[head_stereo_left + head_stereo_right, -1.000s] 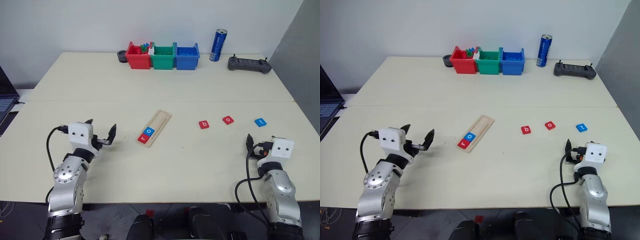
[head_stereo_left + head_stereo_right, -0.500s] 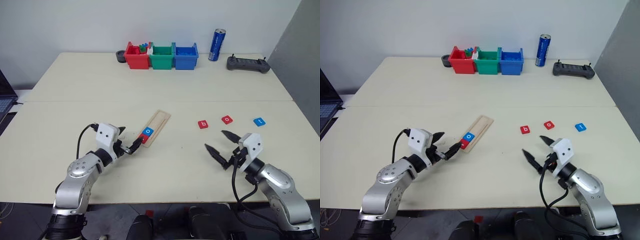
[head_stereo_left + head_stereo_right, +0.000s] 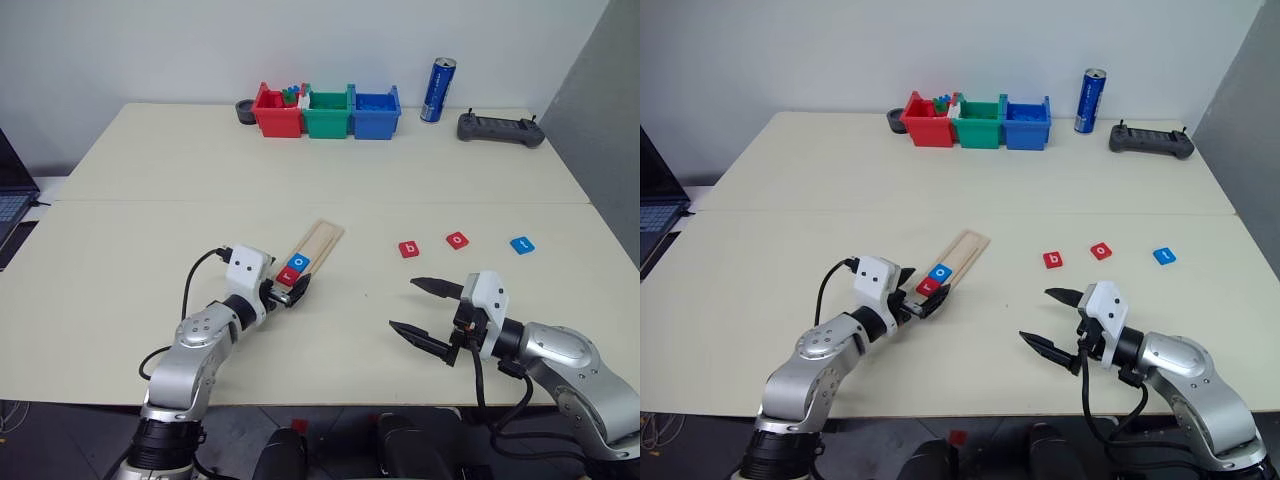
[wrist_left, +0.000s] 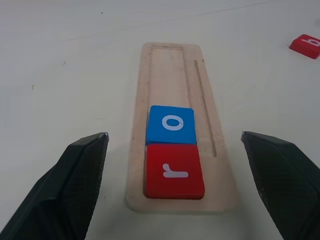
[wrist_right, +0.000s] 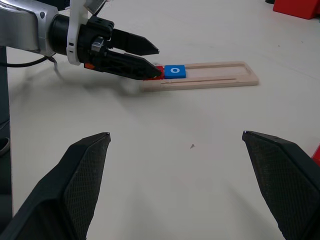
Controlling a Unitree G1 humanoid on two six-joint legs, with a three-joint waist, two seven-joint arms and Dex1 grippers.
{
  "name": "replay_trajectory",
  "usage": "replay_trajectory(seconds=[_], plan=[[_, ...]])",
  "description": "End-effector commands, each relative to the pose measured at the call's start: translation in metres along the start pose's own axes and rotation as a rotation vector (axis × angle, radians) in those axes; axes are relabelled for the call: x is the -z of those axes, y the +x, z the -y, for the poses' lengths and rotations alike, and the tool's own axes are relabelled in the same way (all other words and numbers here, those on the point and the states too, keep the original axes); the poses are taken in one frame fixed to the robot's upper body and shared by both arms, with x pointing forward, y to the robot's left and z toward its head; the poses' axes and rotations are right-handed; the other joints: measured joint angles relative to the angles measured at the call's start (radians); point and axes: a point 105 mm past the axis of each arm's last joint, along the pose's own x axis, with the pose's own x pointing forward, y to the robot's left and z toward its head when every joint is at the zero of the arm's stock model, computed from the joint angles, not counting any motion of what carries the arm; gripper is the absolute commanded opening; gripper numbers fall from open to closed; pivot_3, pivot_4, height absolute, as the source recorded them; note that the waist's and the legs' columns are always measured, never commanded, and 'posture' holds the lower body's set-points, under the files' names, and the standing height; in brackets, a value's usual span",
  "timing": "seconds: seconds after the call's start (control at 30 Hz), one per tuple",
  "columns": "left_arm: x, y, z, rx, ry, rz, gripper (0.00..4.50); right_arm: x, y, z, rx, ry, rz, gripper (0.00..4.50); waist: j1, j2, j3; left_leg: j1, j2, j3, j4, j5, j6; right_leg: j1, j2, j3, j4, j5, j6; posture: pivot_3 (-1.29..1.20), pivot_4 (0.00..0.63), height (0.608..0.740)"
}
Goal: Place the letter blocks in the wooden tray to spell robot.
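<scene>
The wooden tray (image 3: 323, 239) lies slantwise at the table's middle. A red r block (image 4: 174, 171) sits at its near end, and a blue o block (image 4: 171, 125) lies right behind it. My left gripper (image 3: 288, 292) hovers open at that near end, one finger on each side of the tray, holding nothing. On the bare table to the right lie a red b block (image 3: 408, 249), a red o block (image 3: 457, 240) and a blue t block (image 3: 521, 244). My right gripper (image 3: 402, 304) is open and empty, in front of the b block and pointing left.
Red (image 3: 275, 112), green (image 3: 325, 113) and blue (image 3: 374, 112) bins stand in a row at the back, beside a small dark dish (image 3: 244, 111). A blue can (image 3: 437, 76) and a black controller (image 3: 500, 128) sit at the back right. A laptop (image 3: 8, 200) is at the left edge.
My left gripper has moved right up to the tray's near end. My right arm has swung in from the right edge and turned its gripper to point left. The blocks have not moved.
</scene>
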Motion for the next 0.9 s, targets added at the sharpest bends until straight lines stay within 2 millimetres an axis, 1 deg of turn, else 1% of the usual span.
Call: replay_trajectory(seconds=[0.03, 0.2, 0.5, 0.7, 0.9], plan=[[-0.007, 0.004, -0.001, -0.043, 0.019, 0.02, 4.5, -0.011, 0.001, -0.007, -0.033, -0.036, 0.023, 4.49, 0.0, 0.0, 0.0, 0.0, 0.0, 0.0, 0.0, 0.0, 0.0, 0.0, 0.0, 0.0, 0.0, 0.0, 0.0, 0.0, 0.15, 0.74], [-0.001, 0.008, 0.002, -0.04, 0.007, -0.007, 4.5, -0.013, 0.0, -0.008, -0.027, -0.04, 0.023, 4.49, 0.0, 0.0, 0.0, 0.0, 0.0, 0.0, 0.0, 0.0, 0.0, 0.0, 0.0, 0.0, 0.0, 0.0, 0.0, 0.0, 0.15, 0.74], [0.0, 0.01, 0.007, 0.019, 0.008, -0.036, 4.5, -0.012, -0.001, -0.012, -0.018, -0.031, 0.025, 4.49, 0.001, 0.0, 0.0, 0.0, 0.0, 0.0, 0.0, 0.0, 0.0, 0.0, 0.0, 0.0, 0.0, 0.0, 0.0, 0.0, 0.15, 0.74], [0.005, 0.011, 0.005, 0.018, 0.023, -0.089, 4.5, -0.008, -0.003, -0.014, -0.015, -0.016, 0.014, 4.49, 0.001, 0.0, 0.0, 0.0, 0.0, 0.0, 0.0, 0.0, 0.0, 0.0, 0.0, 0.0, 0.0, 0.0, 0.001, 0.0, 0.15, 0.74], [0.008, 0.014, 0.011, 0.046, 0.014, -0.14, 4.5, -0.008, -0.003, -0.016, -0.021, -0.013, 0.011, 4.49, 0.005, 0.0, 0.0, 0.0, 0.0, 0.0, 0.0, 0.0, 0.0, 0.0, 0.0, 0.0, 0.0, 0.0, 0.001, 0.0, 0.15, 0.74]])
